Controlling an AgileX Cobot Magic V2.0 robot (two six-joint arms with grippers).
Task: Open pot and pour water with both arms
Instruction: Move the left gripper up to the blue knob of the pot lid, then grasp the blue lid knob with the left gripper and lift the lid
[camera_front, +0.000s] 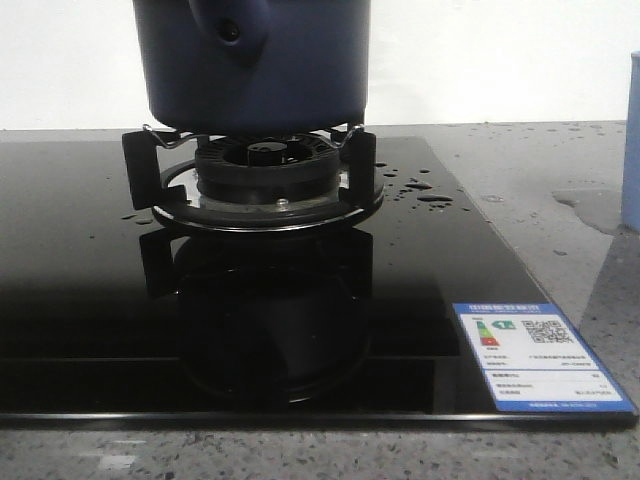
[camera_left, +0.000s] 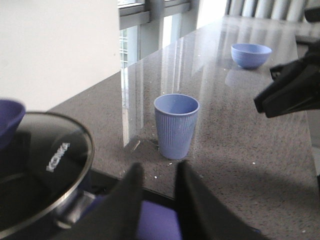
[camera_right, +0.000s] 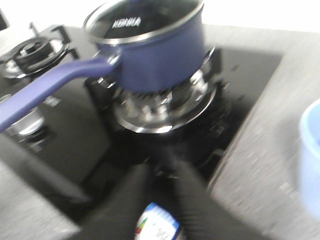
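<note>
**A:** Ahead of the right tool (camera_right: 159, 172), on the burner (camera_right: 160, 102) of the black stove (camera_right: 75, 145), sits the pot (camera_right: 150, 52). Its glass lid (camera_right: 145, 15) is on, and the long handle (camera_right: 45, 92) runs out to one side of that tool.

**B:** And the tools themselves?

**A:** Both look empty. The right one's fingers stand a little apart with nothing between them, and it hangs well short of the pot. The left tool (camera_left: 157, 187) shows the same narrow gap. The lidded pot sits just beside it, and the ribbed blue cup (camera_left: 176, 125) stands farther out on the desk (camera_left: 240, 150), with a small bowl (camera_left: 251, 54) well beyond.

**B:** How will the pot handle?

**A:** My guess is stiff metal with smooth enamel walls, heavy once water is in it. The wall would be slippery and too wide to pinch. The handle is the sensible hold, gripped close to the pot so it tips less.

**B:** And the lid?

**A:** Glass, so fragile, with a metal rim. Its knob shows only in part, but that would be the place to take it. There are water drops (camera_front: 415, 188) on the stove glass, so a wet, slick grip is possible.
</note>
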